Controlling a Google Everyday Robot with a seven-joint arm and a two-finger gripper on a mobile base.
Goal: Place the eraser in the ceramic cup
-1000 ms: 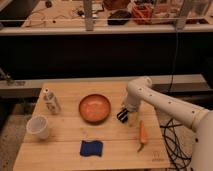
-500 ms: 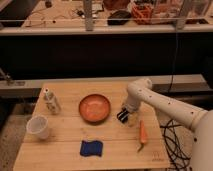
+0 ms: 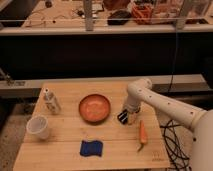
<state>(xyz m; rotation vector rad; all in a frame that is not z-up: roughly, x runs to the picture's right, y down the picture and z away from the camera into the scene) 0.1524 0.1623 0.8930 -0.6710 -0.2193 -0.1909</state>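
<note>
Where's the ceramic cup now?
In the camera view, the ceramic cup stands at image left, in front of the clear bottle; the gripper sits right of the orange bowl.

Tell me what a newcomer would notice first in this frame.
The white arm stretches in from the right, its gripper down at the black eraser beside the orange bowl mid-table. Next come the ceramic cup at the left edge and the carrot near the gripper.

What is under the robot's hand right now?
The hand is down at the wooden table, beside the orange bowl. The black eraser shows on its bowl-facing side; anything directly beneath the hand is covered.
</note>
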